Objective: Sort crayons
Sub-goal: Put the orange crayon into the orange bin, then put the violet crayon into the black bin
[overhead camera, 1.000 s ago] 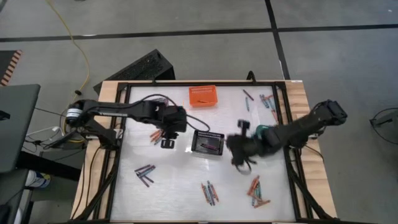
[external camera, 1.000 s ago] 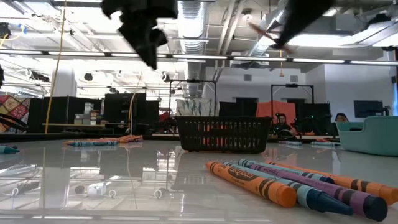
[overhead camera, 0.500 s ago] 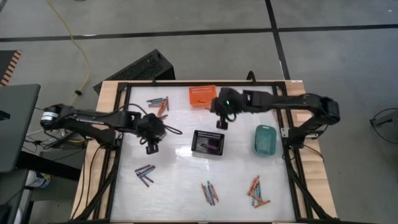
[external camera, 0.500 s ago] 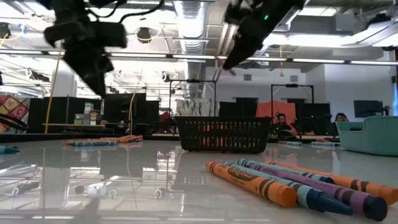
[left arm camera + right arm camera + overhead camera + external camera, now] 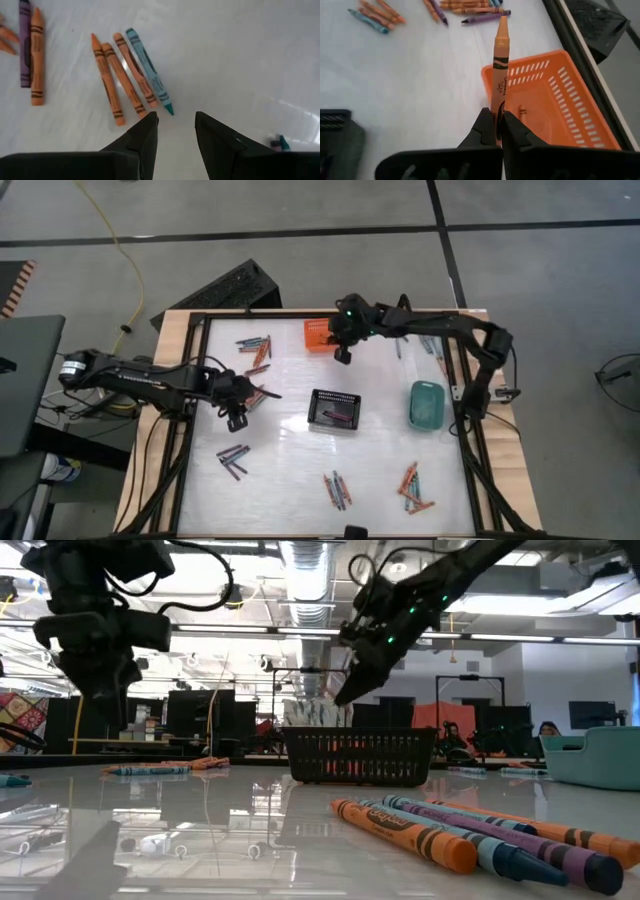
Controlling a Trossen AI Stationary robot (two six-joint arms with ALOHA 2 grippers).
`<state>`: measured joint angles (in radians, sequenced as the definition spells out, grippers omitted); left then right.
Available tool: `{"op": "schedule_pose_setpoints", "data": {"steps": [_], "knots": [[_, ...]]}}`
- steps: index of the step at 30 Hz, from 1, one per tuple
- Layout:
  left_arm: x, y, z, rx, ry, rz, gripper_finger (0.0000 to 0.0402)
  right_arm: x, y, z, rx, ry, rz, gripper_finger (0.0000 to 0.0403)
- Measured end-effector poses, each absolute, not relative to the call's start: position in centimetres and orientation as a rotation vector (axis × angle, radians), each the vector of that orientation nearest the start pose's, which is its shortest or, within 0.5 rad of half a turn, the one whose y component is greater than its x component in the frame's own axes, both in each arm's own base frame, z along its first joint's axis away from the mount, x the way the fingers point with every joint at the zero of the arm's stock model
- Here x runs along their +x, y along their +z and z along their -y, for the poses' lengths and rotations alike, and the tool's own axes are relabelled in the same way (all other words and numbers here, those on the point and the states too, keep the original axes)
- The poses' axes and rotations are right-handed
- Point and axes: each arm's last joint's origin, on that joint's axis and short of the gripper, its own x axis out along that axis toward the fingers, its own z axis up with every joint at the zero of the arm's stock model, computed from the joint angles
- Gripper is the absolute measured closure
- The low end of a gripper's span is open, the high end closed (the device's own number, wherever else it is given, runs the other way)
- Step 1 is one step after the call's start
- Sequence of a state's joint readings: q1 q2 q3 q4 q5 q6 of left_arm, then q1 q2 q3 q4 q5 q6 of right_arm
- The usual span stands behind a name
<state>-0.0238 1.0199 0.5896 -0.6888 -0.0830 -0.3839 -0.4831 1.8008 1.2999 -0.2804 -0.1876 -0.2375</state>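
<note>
Right gripper (image 5: 343, 356): clamped on an orange crayon (image 5: 499, 65), which is held between the fingers and points out past the tips; the gripper is placed at the near edge of the orange basket (image 5: 322, 336), at the far middle of the table (image 5: 390, 480).
Change, right arm: half a second ago the gripper was seen just to the right of the orange basket, and a second ago over the middle of the table beside the black basket (image 5: 335, 409); it has been carried to the orange basket's rim.
Left gripper (image 5: 234, 420): fingers parted with nothing between them, hung over the left part of the table, just beside a small cluster of three orange crayons and one teal crayon (image 5: 148, 70).
Change, left arm: a second ago the gripper was nearer the black basket; it has been drawn back toward the left side.
Crayons: other clusters are spread over the table, by the far left (image 5: 254, 343), near left (image 5: 233, 458), near middle (image 5: 336, 489), near right (image 5: 412, 489) and far right (image 5: 431, 346).
Orange basket contents: one orange crayon (image 5: 522, 111) is seen inside.
Teal basket (image 5: 425, 404): set at the right side, well apart from both grippers.
</note>
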Motion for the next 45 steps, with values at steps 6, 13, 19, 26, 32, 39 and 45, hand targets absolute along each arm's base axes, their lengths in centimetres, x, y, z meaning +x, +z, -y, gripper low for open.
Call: {"op": "schedule_pose_setpoints", "data": {"steps": [6, 13, 19, 26, 32, 39, 45], "knots": [[17.0, 19.3, 1.5, -0.328, 0.194, -1.118, 0.0281, 36.1, 21.7, 20.1, 0.05, -0.192, -0.786, 0.0399], [16.3, 19.2, 4.2, -0.368, 0.06, -1.19, 0.0281, 36.0, 20.8, 21.8, 0.059, -0.181, -0.891, 0.0393], [15.4, 19.2, 6.8, -0.359, -0.037, -1.23, 0.0281, 35.6, 20.9, 22.6, 0.065, -0.202, -0.89, 0.0386], [14.3, 19.2, 8.9, -0.378, -0.016, -1.234, 0.0281, 35.4, 20.9, 22.9, 0.086, -0.173, -0.873, 0.0385], [13.7, 19.3, 10.2, -0.37, -0.045, -1.213, 0.0281, 35.4, 21.0, 22.8, 0.089, -0.145, -0.863, 0.037], [13.5, 20.0, 12.2, -0.309, -0.189, -1.086, 0.0281, 35.4, 21.0, 22.8, 0.09, -0.142, -0.86, 0.0334], [13.4, 19.0, 13.6, -0.248, -0.222, -1.114, 0.0281, 35.5, 20.9, 22.7, 0.096, -0.142, -0.863, 0.0317]]}}
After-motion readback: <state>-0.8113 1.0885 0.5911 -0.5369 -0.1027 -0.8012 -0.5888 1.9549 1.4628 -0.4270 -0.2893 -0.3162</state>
